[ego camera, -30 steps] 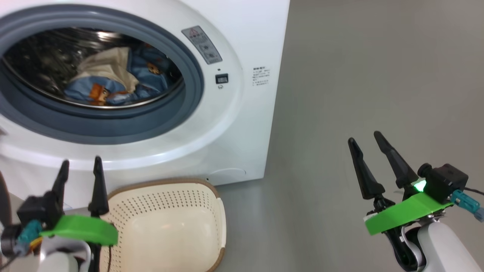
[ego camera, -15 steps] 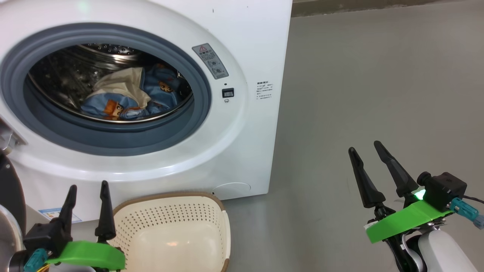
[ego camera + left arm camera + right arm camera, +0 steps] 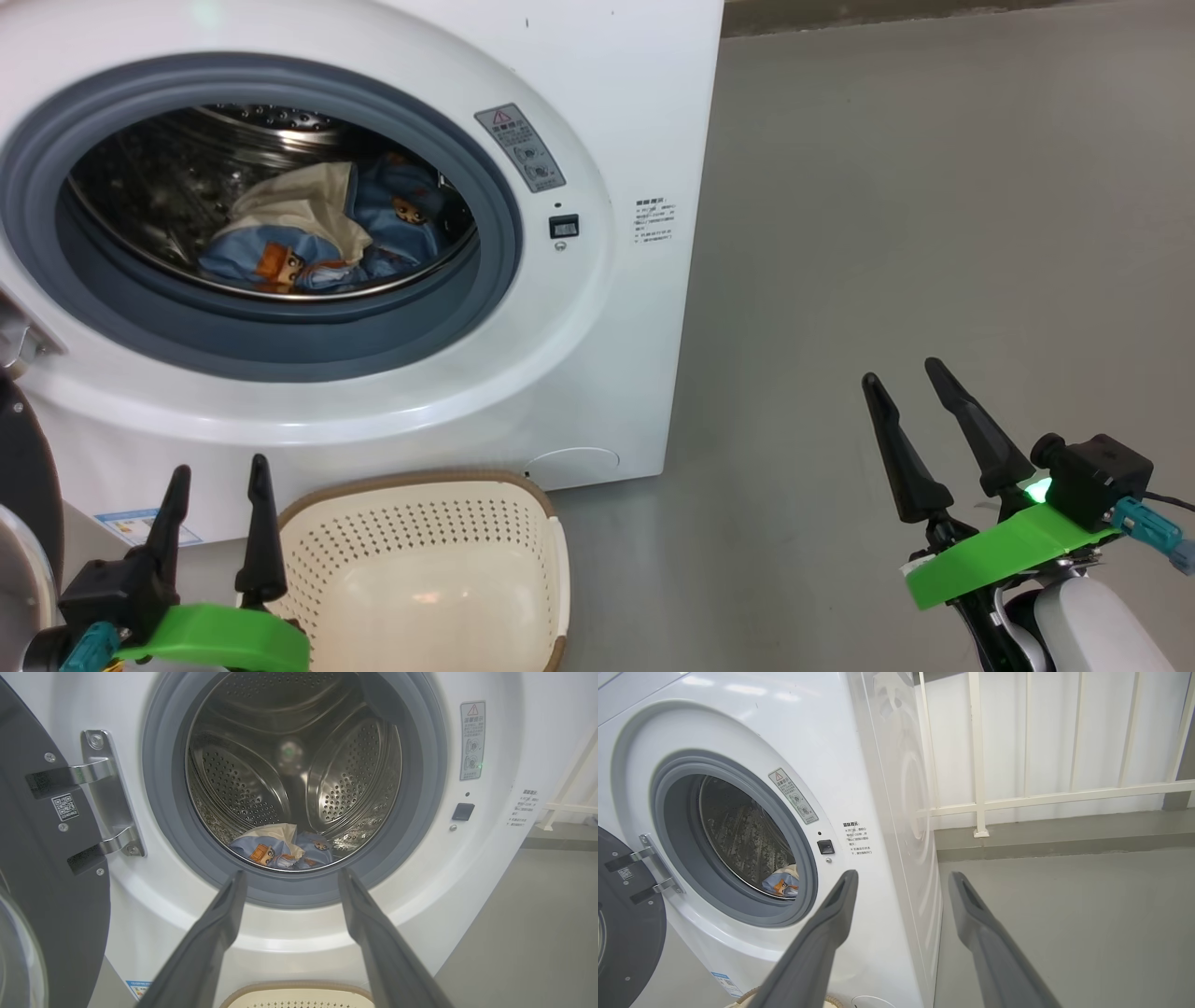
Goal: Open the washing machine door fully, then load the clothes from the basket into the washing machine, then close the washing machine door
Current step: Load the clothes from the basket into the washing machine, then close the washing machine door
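The white washing machine (image 3: 616, 112) stands with its steel drum exposed. The washing machine door (image 3: 42, 868) hangs swung out to the left on its metal hinge; its dark edge also shows in the head view (image 3: 19, 485). The clothes (image 3: 308, 243), light-blue printed fabric with a cream piece, lie at the drum's bottom (image 3: 280, 851). The cream basket (image 3: 411, 523) sits on the floor before the machine with nothing in it. My left gripper (image 3: 219, 467) is open, just left of the basket, pointing at the drum. My right gripper (image 3: 903, 371) is open over bare floor to the machine's right.
Grey floor (image 3: 934, 233) spreads wide to the right of the machine. A white railing (image 3: 1017, 798) and a low kerb run behind it. The swung-out door takes up the room at the machine's left.
The head camera has tilted up, so the machine and basket sit lower in the picture than a second ago. Both grippers keep their places, still open. The clothes have not moved.
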You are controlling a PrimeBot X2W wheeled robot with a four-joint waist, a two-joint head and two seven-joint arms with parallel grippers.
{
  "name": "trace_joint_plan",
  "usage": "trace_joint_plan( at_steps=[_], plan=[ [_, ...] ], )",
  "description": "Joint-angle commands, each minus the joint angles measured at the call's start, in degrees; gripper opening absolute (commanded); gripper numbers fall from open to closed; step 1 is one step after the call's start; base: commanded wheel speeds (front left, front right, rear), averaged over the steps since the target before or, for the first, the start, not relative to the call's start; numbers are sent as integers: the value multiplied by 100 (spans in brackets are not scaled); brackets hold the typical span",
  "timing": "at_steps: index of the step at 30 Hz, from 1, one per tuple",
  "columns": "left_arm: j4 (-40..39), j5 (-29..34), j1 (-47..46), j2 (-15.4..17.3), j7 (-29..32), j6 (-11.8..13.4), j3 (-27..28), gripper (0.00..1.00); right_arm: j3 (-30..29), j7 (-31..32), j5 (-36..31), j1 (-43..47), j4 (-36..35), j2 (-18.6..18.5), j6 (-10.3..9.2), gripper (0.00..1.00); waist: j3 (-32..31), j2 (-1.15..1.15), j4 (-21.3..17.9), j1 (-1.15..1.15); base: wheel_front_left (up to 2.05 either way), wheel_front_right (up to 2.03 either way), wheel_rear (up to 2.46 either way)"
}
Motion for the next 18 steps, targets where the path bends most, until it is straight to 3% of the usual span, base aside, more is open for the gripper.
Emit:
trace_joint_plan(
  at_steps=[1,18],
  plan=[
    [-125,52,-136,113,-36,-1,188,100,71,-26,-68,-26,-141,-51,9,100,4,0,4,0,0,0,0],
    [-136,65,-173,123,-36,-30,209,100,74,-26,-87,-56,-138,-48,9,100,57,0,16,0,0,0,0]
  ],
)
